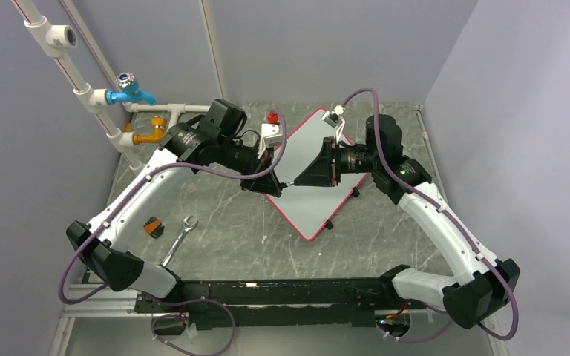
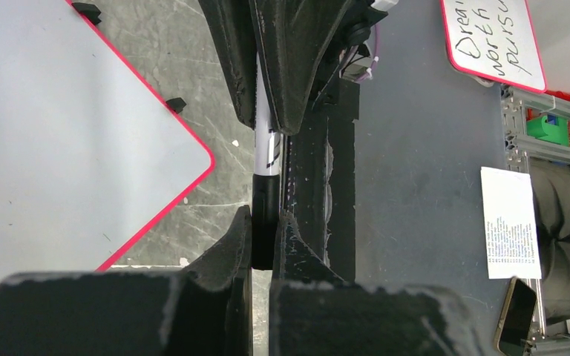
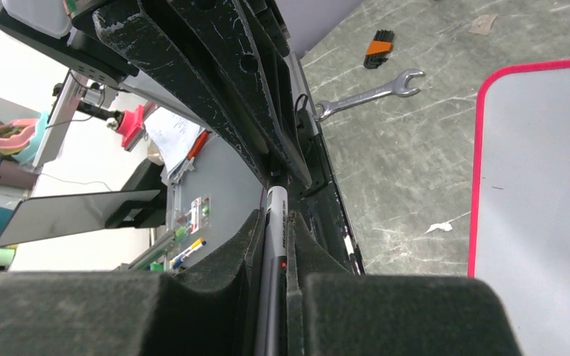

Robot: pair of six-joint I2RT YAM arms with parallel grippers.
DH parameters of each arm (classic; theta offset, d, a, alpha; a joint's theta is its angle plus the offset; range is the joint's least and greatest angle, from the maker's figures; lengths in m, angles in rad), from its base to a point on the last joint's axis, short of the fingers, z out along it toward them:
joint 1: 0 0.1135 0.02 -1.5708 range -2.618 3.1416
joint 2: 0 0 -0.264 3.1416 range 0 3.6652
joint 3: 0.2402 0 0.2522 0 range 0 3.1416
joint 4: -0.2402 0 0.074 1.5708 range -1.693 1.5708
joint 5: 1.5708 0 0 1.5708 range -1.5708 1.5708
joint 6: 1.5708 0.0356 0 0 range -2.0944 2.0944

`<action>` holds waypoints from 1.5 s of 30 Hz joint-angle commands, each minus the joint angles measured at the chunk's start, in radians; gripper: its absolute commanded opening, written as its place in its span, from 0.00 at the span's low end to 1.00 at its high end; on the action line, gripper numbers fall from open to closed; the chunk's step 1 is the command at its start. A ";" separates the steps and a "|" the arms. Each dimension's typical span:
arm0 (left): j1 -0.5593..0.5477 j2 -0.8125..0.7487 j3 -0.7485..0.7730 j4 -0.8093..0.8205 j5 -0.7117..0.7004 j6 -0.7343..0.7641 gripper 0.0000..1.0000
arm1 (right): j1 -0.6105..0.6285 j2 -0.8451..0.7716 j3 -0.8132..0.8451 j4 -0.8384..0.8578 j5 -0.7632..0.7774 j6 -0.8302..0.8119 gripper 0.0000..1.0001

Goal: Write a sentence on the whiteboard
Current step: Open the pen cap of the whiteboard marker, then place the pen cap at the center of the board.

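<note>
The left gripper is clamped on the black end of the marker. The right gripper faces it nose to nose, its pads pressed to the pale barrel. The two meet just above the left corner of the whiteboard, which lies cornerwise on the bench with nothing written on it yet. The step in hand looks like pulling the cap off. To do it well, both grips should be firm before either arm moves. The pull should run straight along the marker and away from the whiteboard, so the barrel neither twists nor slips. A wrench lies well left of the whiteboard.
</note>
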 commanded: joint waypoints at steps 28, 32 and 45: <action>0.034 -0.157 -0.131 0.083 -0.184 -0.030 0.00 | -0.061 -0.105 -0.056 -0.001 -0.004 -0.020 0.00; 0.034 -0.173 -0.145 0.090 -0.212 -0.034 0.00 | -0.079 -0.118 -0.063 0.001 -0.018 -0.016 0.00; 0.035 -0.252 -0.232 0.124 -0.381 -0.104 0.00 | -0.164 -0.160 -0.070 -0.013 -0.033 -0.007 0.00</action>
